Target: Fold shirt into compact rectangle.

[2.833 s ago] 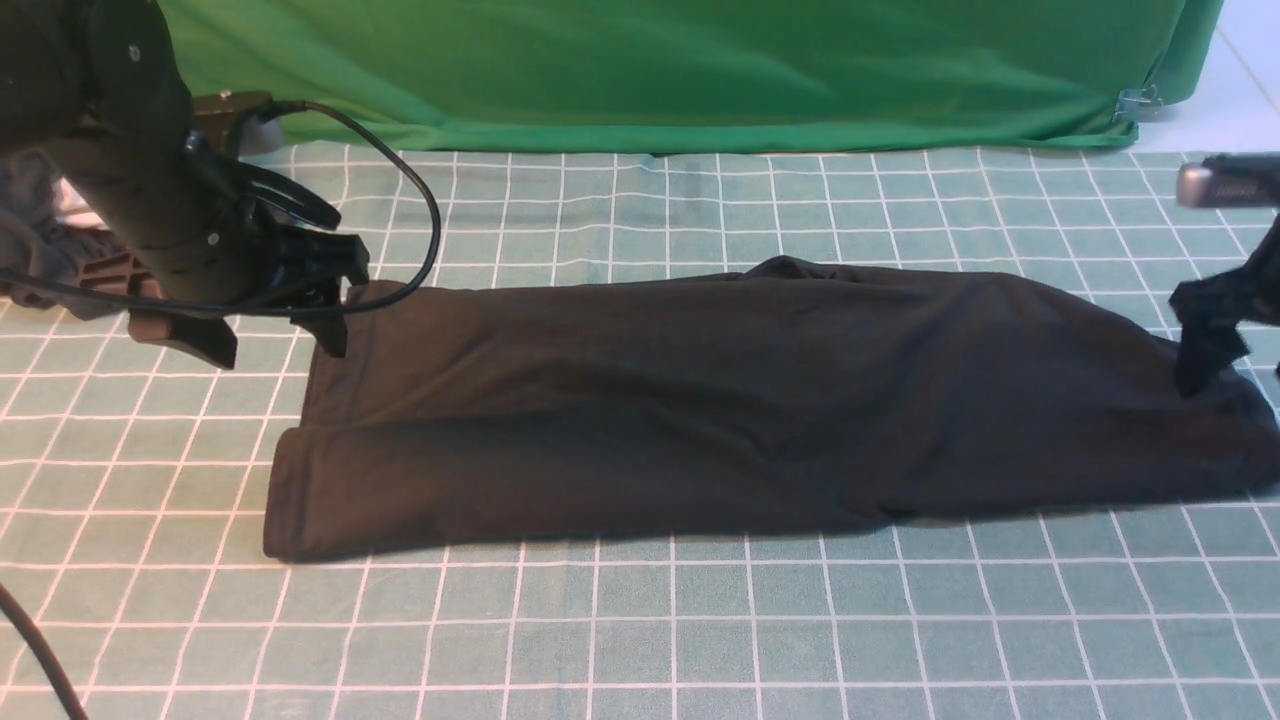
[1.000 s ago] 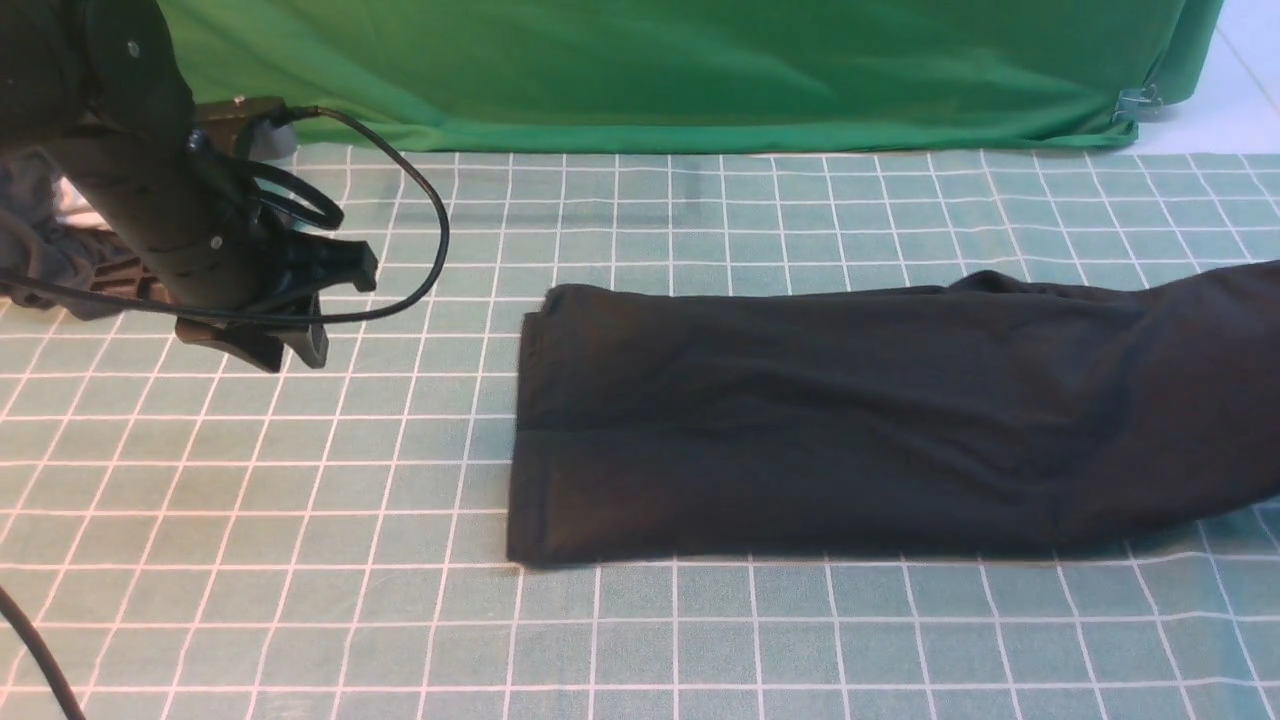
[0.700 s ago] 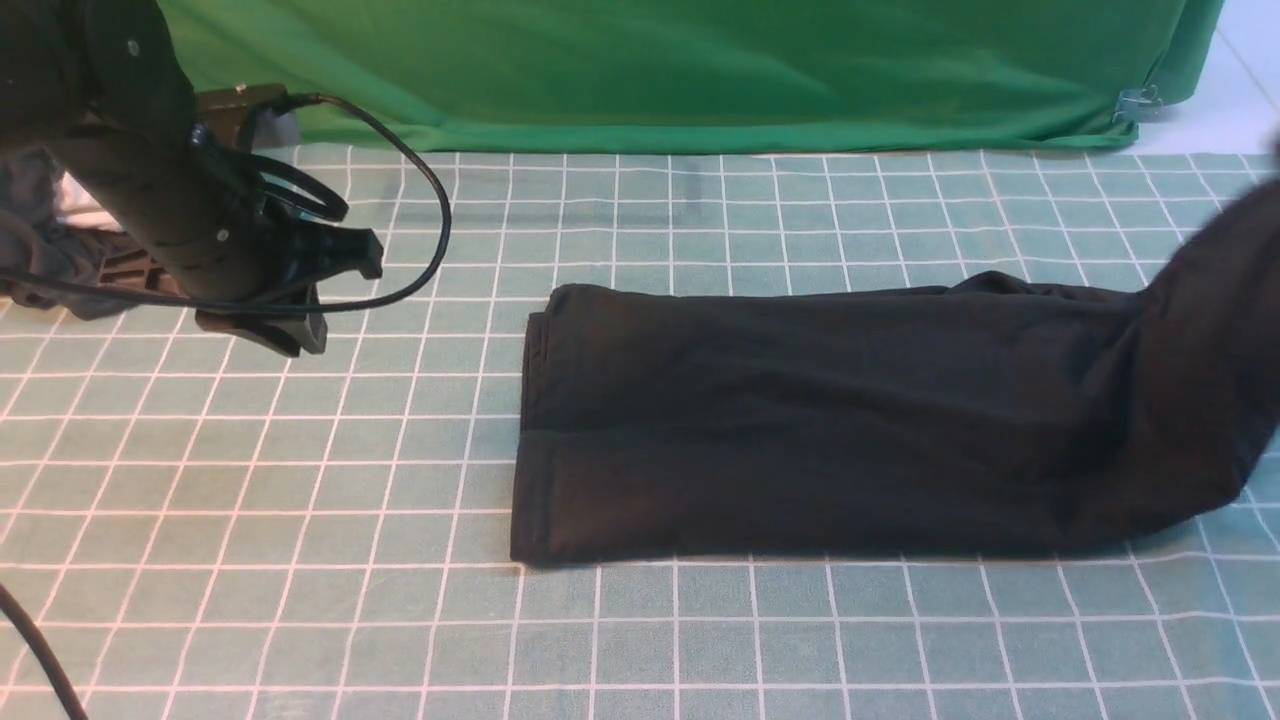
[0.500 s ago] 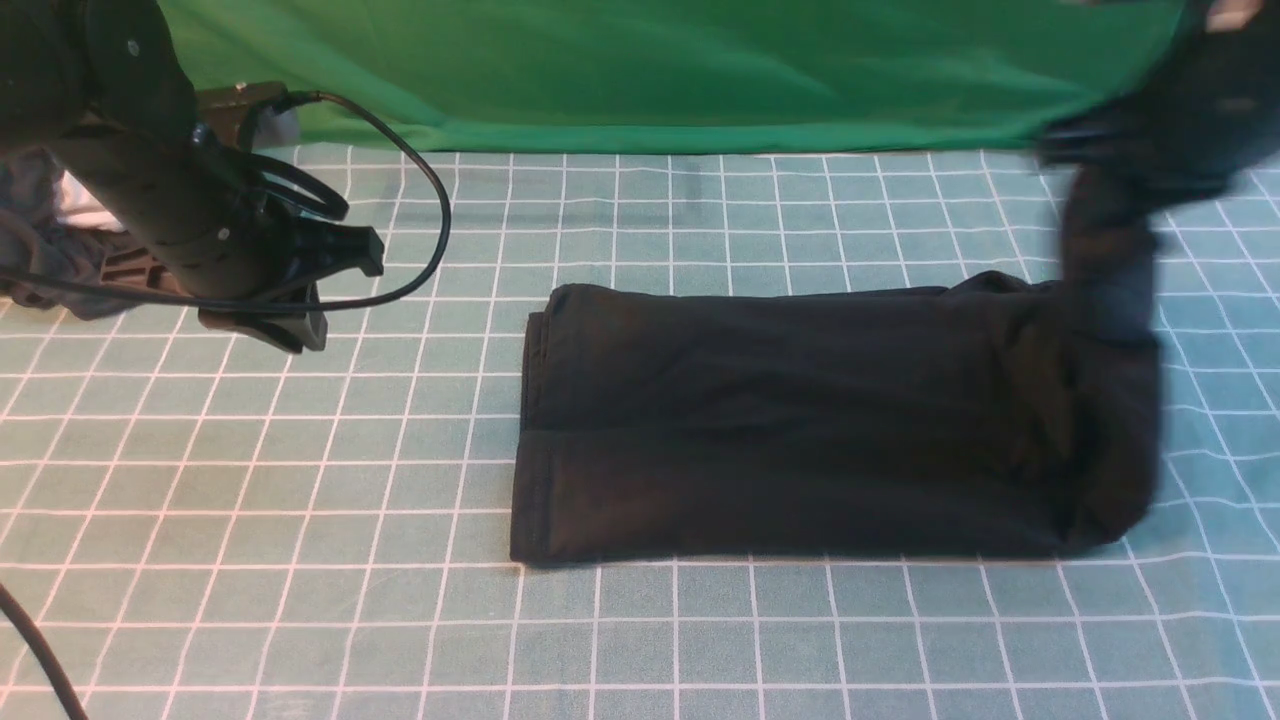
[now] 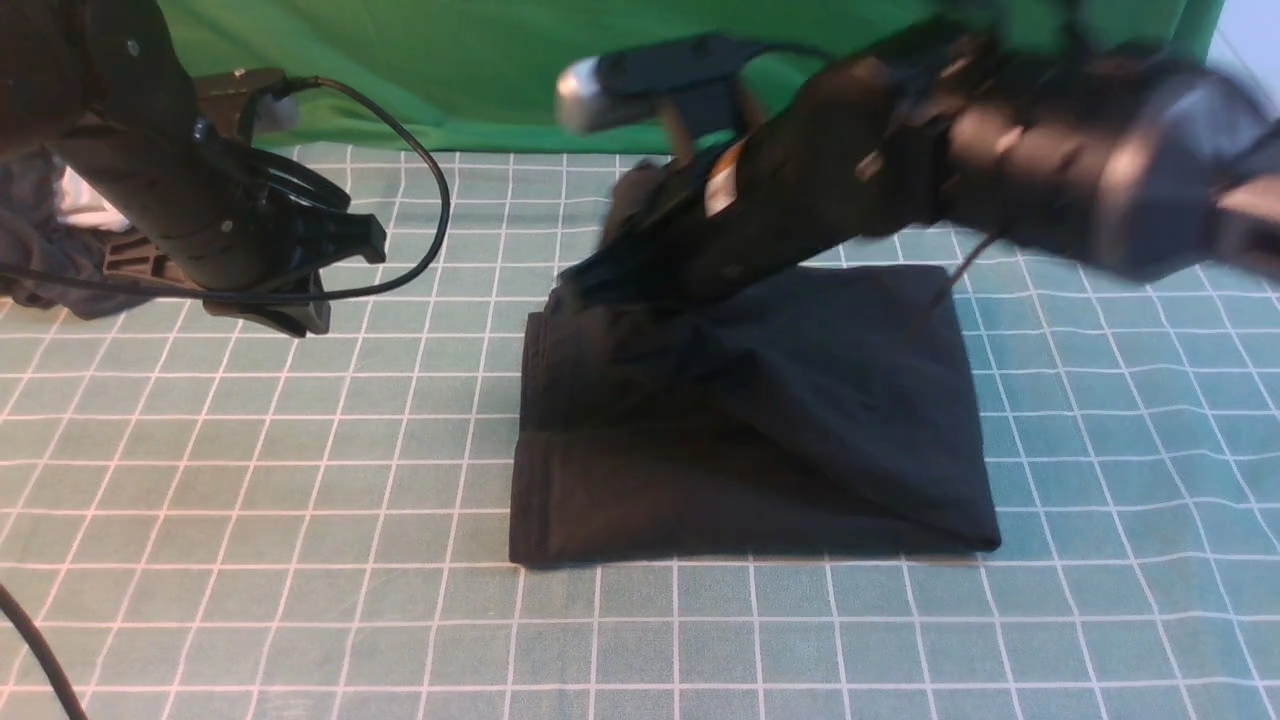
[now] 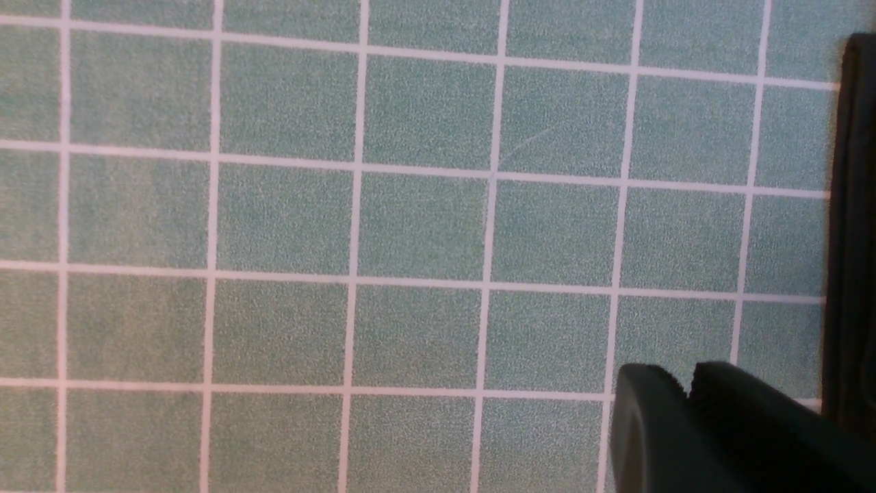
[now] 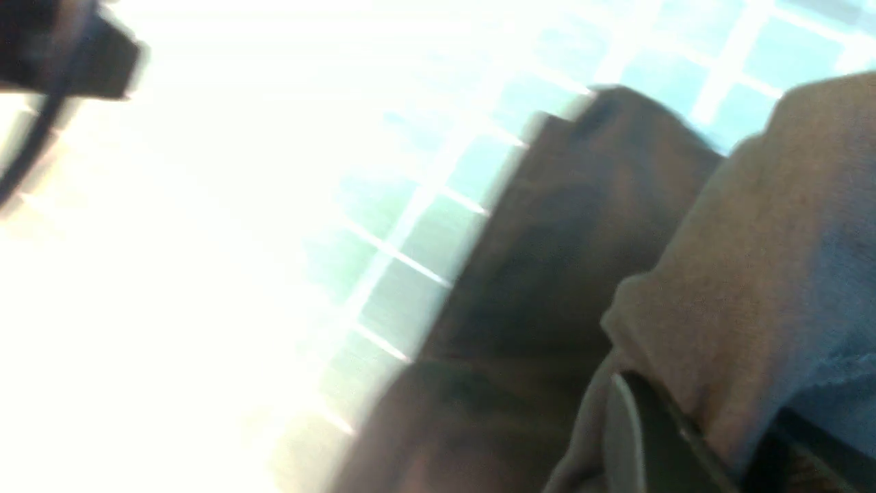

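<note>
The black shirt [image 5: 850,400] lies on the checked tablecloth [image 5: 300,500], its right half folded over towards its left edge; the chest print is hidden. My right gripper [image 5: 610,275], blurred by motion, reaches across from the right and is shut on the shirt's carried end above the far left corner. In the right wrist view, dark cloth [image 7: 547,274] bunches between the fingers [image 7: 633,424]. My left gripper [image 5: 300,325] hovers left of the shirt, shut and holding nothing. Its closed fingertips [image 6: 684,390] sit beside the shirt's edge [image 6: 852,239] in the left wrist view.
A green backdrop [image 5: 650,70] hangs along the table's far edge. A dark garment with white cloth [image 5: 40,250] lies at the far left behind my left arm. A black cable [image 5: 430,210] loops off the left wrist.
My right arm has swung leftwards across the table, carrying the shirt's right end over its left half, so the shirt is about half as long. The left gripper has barely moved.
</note>
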